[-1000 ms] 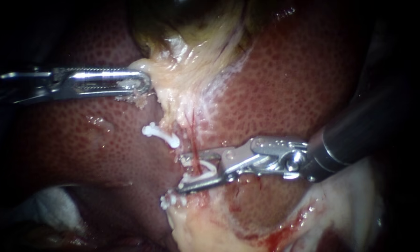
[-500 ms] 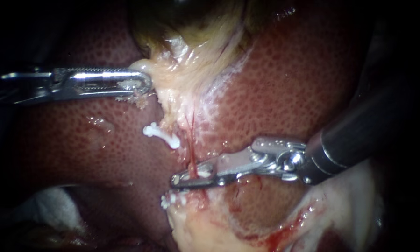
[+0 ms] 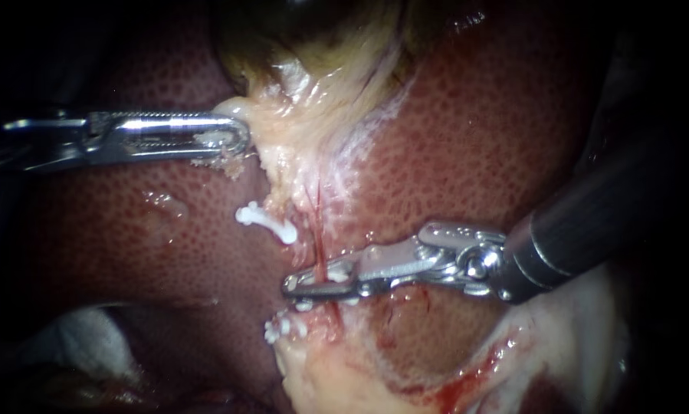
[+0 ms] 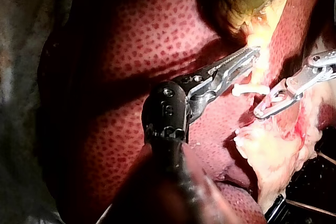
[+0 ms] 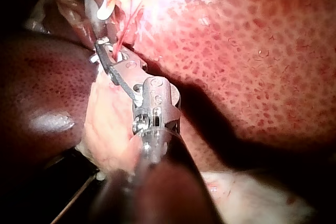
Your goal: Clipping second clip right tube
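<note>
A thin red tube (image 3: 316, 230) runs down the pale tissue between the liver lobes. My right instrument (image 3: 317, 284) comes in from the right, its jaws shut across this tube with a white clip (image 3: 338, 271) pressed flat between them. The right wrist view shows the same jaws (image 5: 103, 52) closed on the red strand. One white clip (image 3: 266, 221) sits higher, to the left of the tube, and another (image 3: 283, 328) lies lower. My left instrument (image 3: 229, 138) is shut on the pale tissue (image 3: 271, 123) under the gallbladder (image 3: 313, 38), holding it to the left; its jaws (image 4: 242, 59) also show in the left wrist view.
Dark red mottled liver (image 3: 482, 138) lies on both sides of the pale strand. Yellowish fatty tissue (image 3: 336, 376) with fresh blood lies below the right jaws. White gauze (image 3: 83, 337) shows at the lower left.
My right instrument's jaws, wide open around the tube with the open clip a second ago, have shut and squeezed the clip flat. The left instrument has held still.
</note>
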Robot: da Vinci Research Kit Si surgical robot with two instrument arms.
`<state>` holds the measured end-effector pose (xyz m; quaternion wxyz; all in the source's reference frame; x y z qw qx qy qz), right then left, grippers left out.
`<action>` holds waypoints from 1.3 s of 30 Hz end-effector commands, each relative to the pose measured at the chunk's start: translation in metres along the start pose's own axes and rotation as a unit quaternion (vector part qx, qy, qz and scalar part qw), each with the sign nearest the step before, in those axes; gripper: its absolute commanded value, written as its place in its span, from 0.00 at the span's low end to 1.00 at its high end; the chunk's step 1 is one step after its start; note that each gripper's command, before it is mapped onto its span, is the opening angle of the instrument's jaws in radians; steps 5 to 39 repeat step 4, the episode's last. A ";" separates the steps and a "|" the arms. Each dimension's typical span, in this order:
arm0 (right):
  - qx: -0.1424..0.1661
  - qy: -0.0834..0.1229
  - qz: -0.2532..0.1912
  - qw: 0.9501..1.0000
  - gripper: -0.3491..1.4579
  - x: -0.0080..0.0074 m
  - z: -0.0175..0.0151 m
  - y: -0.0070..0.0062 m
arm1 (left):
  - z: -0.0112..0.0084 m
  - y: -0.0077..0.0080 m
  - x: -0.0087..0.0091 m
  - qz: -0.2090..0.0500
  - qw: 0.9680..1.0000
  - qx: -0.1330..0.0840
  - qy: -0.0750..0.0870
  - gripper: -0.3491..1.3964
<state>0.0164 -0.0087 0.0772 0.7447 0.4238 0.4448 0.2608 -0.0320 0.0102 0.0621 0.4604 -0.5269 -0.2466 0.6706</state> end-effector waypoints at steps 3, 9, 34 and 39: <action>0.002 -0.001 0.000 1.000 0.00 0.0000 0.0000 0.0000 | 0.0000 0.0000 0.0000 0.000 1.000 0.000 0.000 0.00; 0.004 -0.002 0.000 1.000 0.00 0.0000 0.0000 0.0000 | 0.0000 0.0000 0.0000 0.000 1.000 0.000 0.000 0.00; 0.004 -0.002 0.000 1.000 0.00 0.0000 0.0000 0.0000 | 0.0000 0.0000 0.0000 0.000 1.000 0.000 0.000 0.00; 0.004 -0.002 0.000 1.000 0.00 0.0000 0.0000 0.0000 | 0.0000 0.0000 0.0000 0.000 1.000 0.000 0.000 0.00</action>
